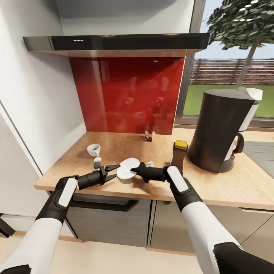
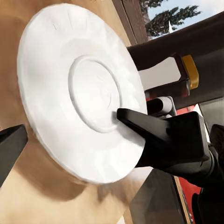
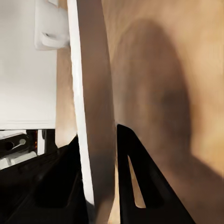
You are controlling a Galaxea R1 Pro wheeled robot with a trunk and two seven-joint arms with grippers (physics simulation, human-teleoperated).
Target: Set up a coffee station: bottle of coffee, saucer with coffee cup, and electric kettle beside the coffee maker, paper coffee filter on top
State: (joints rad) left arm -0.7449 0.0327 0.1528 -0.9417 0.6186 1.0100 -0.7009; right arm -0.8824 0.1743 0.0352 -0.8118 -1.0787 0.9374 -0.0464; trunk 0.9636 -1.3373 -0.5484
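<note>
right gripper clamped on flat round white saucer rim, left gripper spread apart beside it

Red glossy backsplash, white wall, window onto greenery

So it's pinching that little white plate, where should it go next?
Probably carry the small flat white saucer right, toward the tall dark grey coffee maker. The right gripper has its fingers clamped on the rim, and the saucer sits left of the yellow-capped brown bottle.
</note>
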